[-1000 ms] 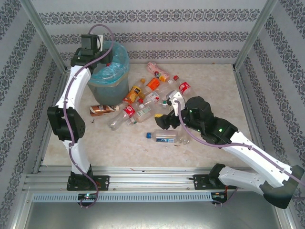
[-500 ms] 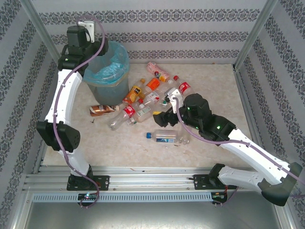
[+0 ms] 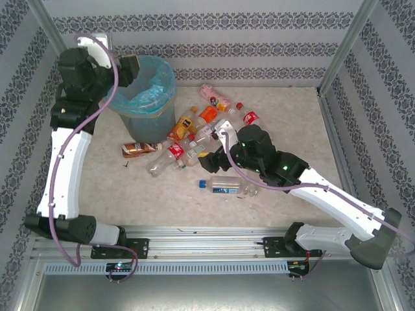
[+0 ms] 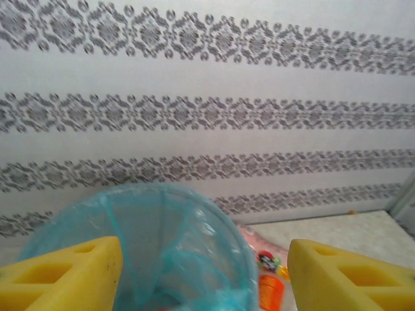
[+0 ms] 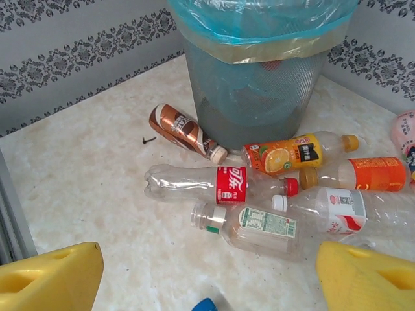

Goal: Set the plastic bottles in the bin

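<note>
The bin (image 3: 148, 97), grey-blue with a light-blue bag, stands at the back left. Its rim (image 4: 168, 214) lies just below my open left gripper (image 4: 204, 275), which hangs empty at the bin's left edge (image 3: 128, 66). The plastic bottles lie in a loose pile in front and to the right of the bin: a brown one (image 5: 181, 129) in front, a clear red-label one (image 5: 220, 184), a green-label one (image 5: 256, 227), an orange-juice one (image 5: 295, 154) and an orange-label one (image 5: 366, 173). My right gripper (image 3: 209, 160) hovers open over the floor just short of the green-label bottle, nothing between its fingers (image 5: 52, 278).
A blue-capped clear bottle (image 3: 225, 186) lies alone near my right wrist. A pink bottle (image 3: 214, 95) and a red-label bottle (image 3: 249, 118) lie further back. Patterned walls and metal posts enclose the table (image 3: 292, 116). A small dark bit (image 5: 149, 138) lies beside the brown bottle.
My left arm has swung left and back, carrying its gripper from over the bin to its left rim. My right gripper has slid left toward the bottle pile.
</note>
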Motion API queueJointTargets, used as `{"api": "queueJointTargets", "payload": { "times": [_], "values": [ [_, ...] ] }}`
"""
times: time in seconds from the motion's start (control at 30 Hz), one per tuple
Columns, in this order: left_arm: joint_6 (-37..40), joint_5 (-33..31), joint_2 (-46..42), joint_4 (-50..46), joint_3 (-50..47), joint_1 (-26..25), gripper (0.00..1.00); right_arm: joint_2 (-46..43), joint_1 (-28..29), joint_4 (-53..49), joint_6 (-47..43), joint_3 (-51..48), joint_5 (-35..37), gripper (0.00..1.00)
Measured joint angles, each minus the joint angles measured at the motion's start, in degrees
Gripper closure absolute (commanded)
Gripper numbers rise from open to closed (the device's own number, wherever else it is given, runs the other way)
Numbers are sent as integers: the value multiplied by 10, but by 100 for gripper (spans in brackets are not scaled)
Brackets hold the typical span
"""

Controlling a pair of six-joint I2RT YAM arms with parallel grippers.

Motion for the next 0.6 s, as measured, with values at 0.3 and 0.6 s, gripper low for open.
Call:
{"api": "queueJointTargets", "payload": {
  "times": [0.3, 0.6],
  "values": [
    [-23, 32, -119, 6, -220, -84, 33, 89, 24, 3, 16, 56, 3, 16],
    [-25, 57, -237, 24, -416, -123, 35, 142, 42, -8, 53, 68, 32, 18]
  ]
}}
